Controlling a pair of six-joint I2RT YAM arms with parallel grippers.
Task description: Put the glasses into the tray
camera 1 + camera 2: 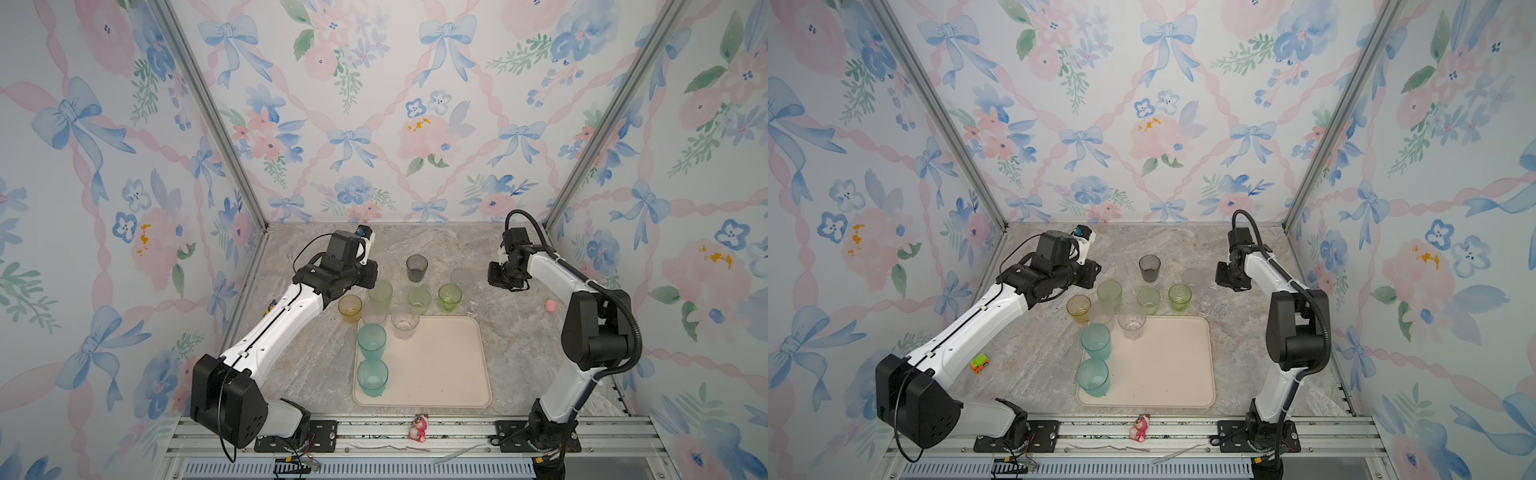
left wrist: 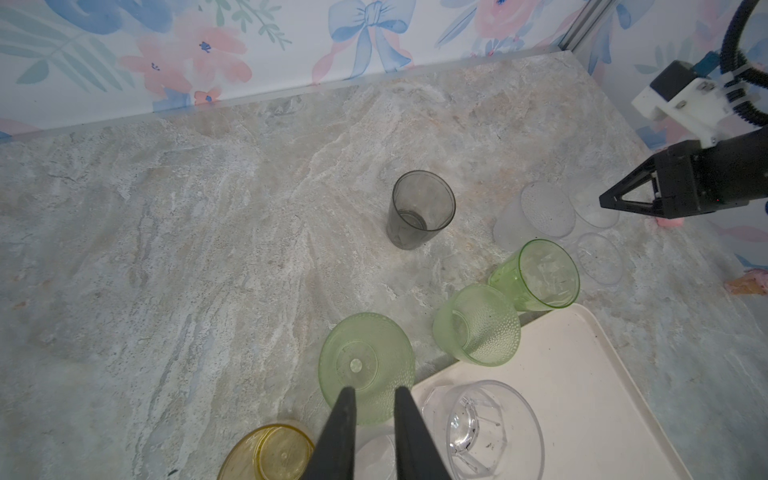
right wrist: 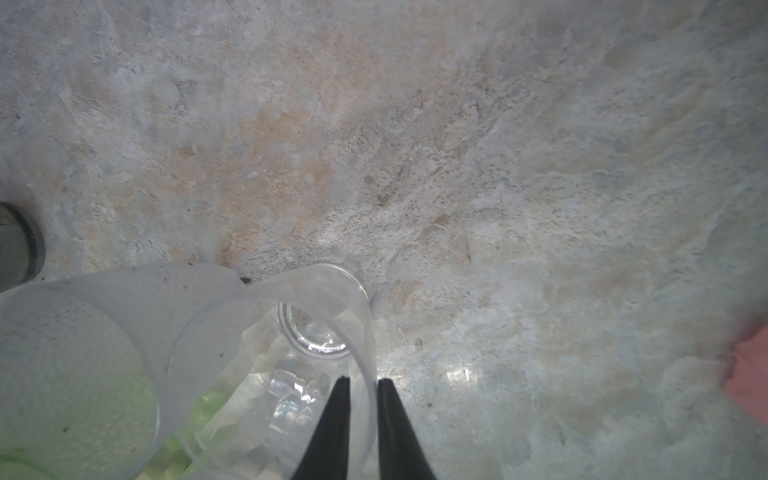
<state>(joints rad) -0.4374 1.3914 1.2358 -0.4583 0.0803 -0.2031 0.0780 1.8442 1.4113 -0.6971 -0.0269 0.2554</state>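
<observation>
my right gripper (image 3: 362, 384) straddles the wall of a clear tumbler (image 3: 216, 345), one finger inside and one outside; i can't tell if it pinches. my left gripper (image 2: 374, 392) hovers over a pale green glass (image 2: 365, 349), jaws narrow, grip unclear. two teal tumblers (image 1: 372, 340) and a faceted clear glass (image 1: 404, 323) stand in the tray (image 1: 449, 374); the other glasses sit on the marble counter (image 1: 324, 374).

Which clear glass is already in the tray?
The faceted clear glass, in the tray's far left corner; the other clear glasses stand outside it on the table.
</observation>
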